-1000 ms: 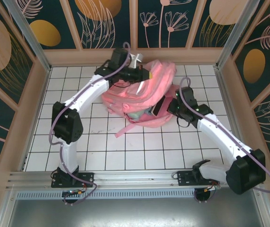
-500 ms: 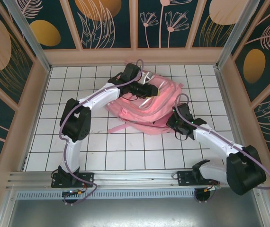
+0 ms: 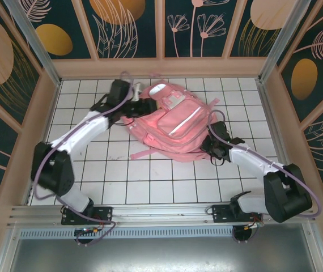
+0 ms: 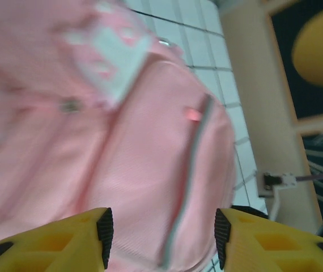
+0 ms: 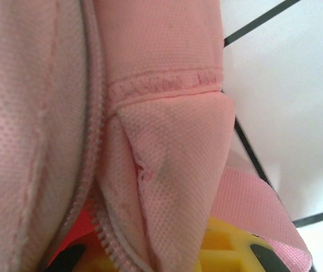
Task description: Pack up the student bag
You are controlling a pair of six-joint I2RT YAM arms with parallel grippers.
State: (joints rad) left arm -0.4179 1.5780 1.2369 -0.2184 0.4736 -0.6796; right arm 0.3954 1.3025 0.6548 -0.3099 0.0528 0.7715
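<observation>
The student bag (image 3: 175, 122), a large pink backpack with a pale stripe and a white patch, lies flat and front side up on the white tiled table. My left gripper (image 3: 144, 105) hovers at its upper left corner. In the left wrist view this gripper (image 4: 162, 238) stands open, its yellow fingers (image 4: 103, 229) apart over the student bag (image 4: 150, 141) and holding nothing. My right gripper (image 3: 208, 141) is at the bag's right lower edge. In the right wrist view the right gripper (image 5: 167, 255) is shut on a fold of the student bag (image 5: 167, 85) beside its zipper.
A pink strap (image 3: 144, 153) trails from the bag toward the front left. Wooden walls (image 3: 161, 67) ring the tiled table (image 3: 93, 164) on three sides. A white connector with a cable (image 4: 280, 181) is part of my right arm.
The bag was bunched and raised between the arms; it now lies spread flat, front up. My left gripper let go of it, opened and pulled back to the left.
</observation>
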